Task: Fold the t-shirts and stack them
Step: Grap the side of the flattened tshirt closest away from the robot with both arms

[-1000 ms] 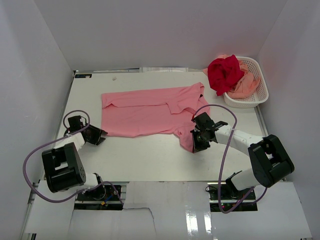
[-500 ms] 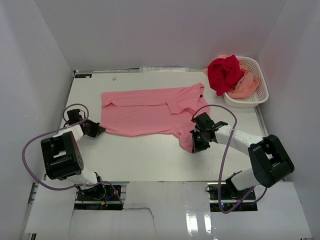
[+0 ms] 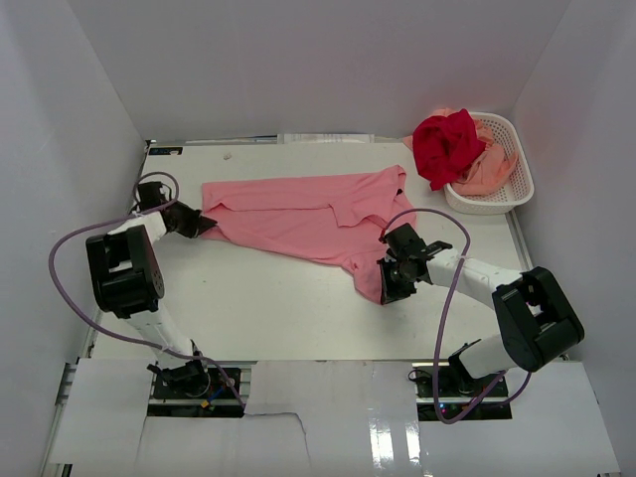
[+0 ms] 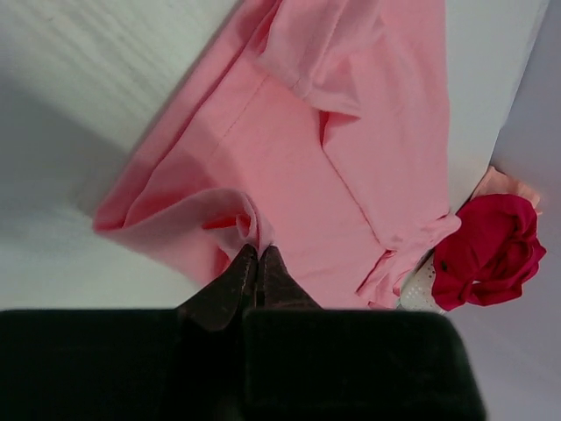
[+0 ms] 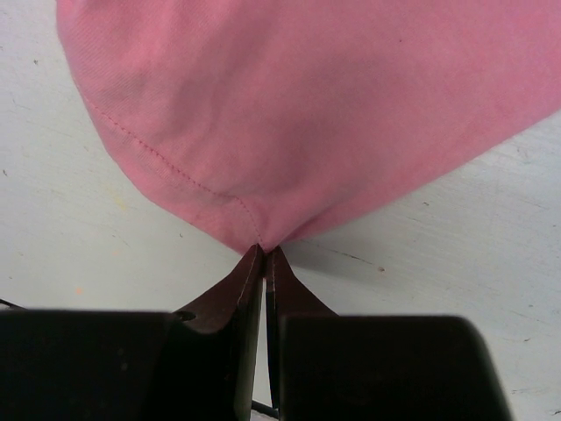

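The pink t-shirt [image 3: 298,219] lies spread across the middle of the table, also filling the left wrist view [image 4: 298,149] and the right wrist view [image 5: 307,114]. My left gripper [image 3: 204,226] is shut on its near-left corner, which is lifted and drawn up toward the far edge; the pinch shows at the fingertips [image 4: 258,252]. My right gripper [image 3: 388,288] is shut on the shirt's near-right hem, the cloth bunching into the closed tips [image 5: 263,249]. The deep red t-shirt [image 3: 444,144] and the peach t-shirt [image 3: 489,169] lie heaped in the basket.
A white lattice basket [image 3: 517,194] stands at the far right corner. White walls close in the table on the left, back and right. The left arm's purple cable [image 3: 60,268] loops over the left table edge.
My left gripper shut on the shirt's near-left corner and carried it up toward the far edge. The right gripper has held still.
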You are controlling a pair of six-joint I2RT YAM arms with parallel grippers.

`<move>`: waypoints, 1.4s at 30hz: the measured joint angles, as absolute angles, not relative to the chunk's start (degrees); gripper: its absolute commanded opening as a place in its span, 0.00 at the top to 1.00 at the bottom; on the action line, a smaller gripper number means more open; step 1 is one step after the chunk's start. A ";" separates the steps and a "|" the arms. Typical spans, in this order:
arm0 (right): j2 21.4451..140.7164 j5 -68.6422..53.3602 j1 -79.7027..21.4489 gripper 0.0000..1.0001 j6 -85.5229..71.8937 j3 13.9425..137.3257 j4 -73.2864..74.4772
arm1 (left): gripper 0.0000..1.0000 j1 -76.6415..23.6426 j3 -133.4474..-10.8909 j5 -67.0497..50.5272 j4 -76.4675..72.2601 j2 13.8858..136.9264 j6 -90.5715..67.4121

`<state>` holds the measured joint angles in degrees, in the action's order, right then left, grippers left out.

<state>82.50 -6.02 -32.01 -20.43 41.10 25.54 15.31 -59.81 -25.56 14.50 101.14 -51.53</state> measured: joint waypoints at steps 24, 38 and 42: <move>82.50 -7.68 -32.42 0.92 -20.60 40.60 24.62 | 0.39 11.68 -61.91 -18.52 13.52 92.88 -48.97; 82.19 -8.10 -32.56 0.92 -20.62 40.16 23.97 | 0.64 11.68 -53.45 -17.61 12.64 94.35 -50.04; 81.89 -8.10 -32.56 0.92 -20.62 39.86 23.62 | 0.64 11.68 -53.52 -17.80 11.11 96.09 -50.24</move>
<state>81.89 -8.10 -32.56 -20.62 39.86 23.62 11.68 -53.52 -17.80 11.11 96.09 -50.24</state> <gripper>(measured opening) 0.084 0.358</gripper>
